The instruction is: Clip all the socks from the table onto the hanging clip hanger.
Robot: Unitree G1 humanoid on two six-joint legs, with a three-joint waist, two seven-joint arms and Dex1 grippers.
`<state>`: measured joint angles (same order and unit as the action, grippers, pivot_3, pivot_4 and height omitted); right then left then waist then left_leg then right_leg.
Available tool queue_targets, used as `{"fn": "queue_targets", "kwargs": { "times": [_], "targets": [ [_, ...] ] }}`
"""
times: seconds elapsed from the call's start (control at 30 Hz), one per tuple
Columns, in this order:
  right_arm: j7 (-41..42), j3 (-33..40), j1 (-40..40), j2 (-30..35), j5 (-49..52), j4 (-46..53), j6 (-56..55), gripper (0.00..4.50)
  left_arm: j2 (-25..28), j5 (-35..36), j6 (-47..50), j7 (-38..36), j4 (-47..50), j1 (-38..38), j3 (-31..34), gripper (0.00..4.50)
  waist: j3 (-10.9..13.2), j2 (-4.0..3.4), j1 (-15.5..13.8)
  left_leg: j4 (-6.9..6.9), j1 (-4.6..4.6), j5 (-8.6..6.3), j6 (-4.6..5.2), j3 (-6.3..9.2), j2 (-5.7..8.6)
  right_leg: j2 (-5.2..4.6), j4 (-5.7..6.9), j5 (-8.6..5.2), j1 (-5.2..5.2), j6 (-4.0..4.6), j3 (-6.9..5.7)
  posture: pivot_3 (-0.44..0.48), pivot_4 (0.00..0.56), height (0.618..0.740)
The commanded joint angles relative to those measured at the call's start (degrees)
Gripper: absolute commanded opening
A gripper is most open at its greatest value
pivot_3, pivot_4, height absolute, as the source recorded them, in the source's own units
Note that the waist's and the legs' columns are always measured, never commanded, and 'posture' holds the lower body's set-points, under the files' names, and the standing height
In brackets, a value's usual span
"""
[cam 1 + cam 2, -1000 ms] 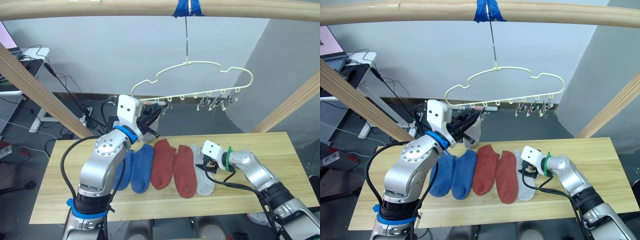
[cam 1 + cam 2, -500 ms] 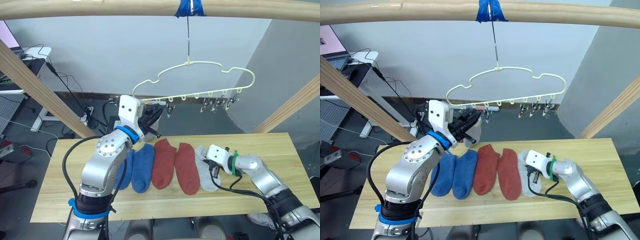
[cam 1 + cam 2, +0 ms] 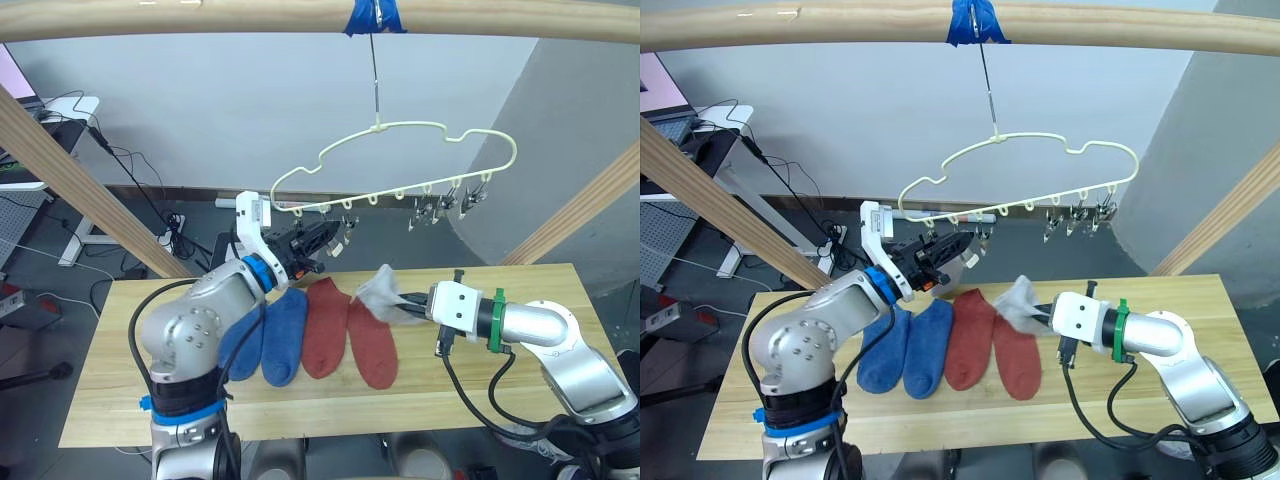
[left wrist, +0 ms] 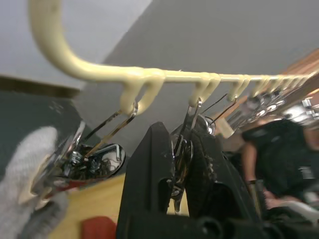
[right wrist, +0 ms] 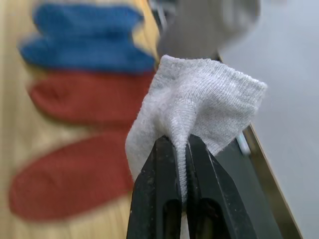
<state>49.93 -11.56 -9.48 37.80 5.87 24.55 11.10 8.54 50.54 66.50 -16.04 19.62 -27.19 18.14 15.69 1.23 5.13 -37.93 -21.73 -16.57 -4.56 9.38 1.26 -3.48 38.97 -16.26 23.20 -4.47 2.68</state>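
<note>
Grey sock [image 5: 199, 104] pinched between right fingers [image 5: 167, 199].

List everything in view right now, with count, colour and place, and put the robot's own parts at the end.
Blue socks: two, flat on the table, leftmost.
Rust-red socks: two, flat, right of the blue ones.
Grey sock: one, lifted off the table in the right gripper.
Second grey sock: one, hanging from an end clip.
Clip hanger: one, cream, hung from the pole.
Pole: one, wooden, overhead, blue tape at the hook.
Table: one, pale wood.
Left gripper: jaws shut on a clip.
Right gripper: jaws shut on the grey sock.
</note>
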Motion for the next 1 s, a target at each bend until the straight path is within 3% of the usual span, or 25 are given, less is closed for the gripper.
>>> {"fn": "queue_targets", "kwargs": {
  "times": [0.03, 0.17, 0.5, 1.0],
  "targets": [
    [-0.8, -1.3, -2.9, -2.8, 1.7, 2.5, 1.5, 0.02, -0.3, 8.2, 6.3, 4.0, -3.0, -1.3, 4.9, 0.23, 0.0, 0.00, 0.0, -0.01, 0.00, 0.00, 0.00, 0.00, 0.01, 0.00, 0.00, 0.00, 0.00, 0.00, 0.01, -0.125, 0.275, 0.740],
    [-1.3, -2.9, -5.3, -5.6, 1.2, 1.7, 2.8, 0.02, -1.0, 15.7, 8.7, 9.4, -4.9, -2.9, 7.8, 0.23, 0.0, 0.00, -0.3, -0.02, -0.02, 0.02, -0.04, 0.04, 0.02, -0.01, -0.01, 0.01, 0.01, 0.00, -0.01, -0.126, 0.272, 0.740],
    [-1.1, -4.6, -7.0, -7.8, 1.5, 0.3, 4.3, 0.02, -0.2, 26.9, 6.9, 18.2, -5.1, -2.0, 6.0, 0.23, 0.0, 0.00, -0.3, 0.03, -0.06, 0.12, -0.26, 0.03, 0.03, -0.02, -0.06, 0.01, 0.05, 0.00, 0.00, -0.121, 0.265, 0.740],
    [-1.5, -4.6, -9.2, -9.2, 1.6, 0.7, 5.2, 0.02, 6.4, 31.6, 2.6, 18.5, -4.8, 0.3, -0.8, 0.23, 0.0, 0.00, -0.3, 0.05, -0.07, 0.12, -0.26, 0.04, 0.02, -0.02, -0.05, 0.01, 0.08, 0.00, 0.00, -0.126, 0.272, 0.740]
  ]
}}
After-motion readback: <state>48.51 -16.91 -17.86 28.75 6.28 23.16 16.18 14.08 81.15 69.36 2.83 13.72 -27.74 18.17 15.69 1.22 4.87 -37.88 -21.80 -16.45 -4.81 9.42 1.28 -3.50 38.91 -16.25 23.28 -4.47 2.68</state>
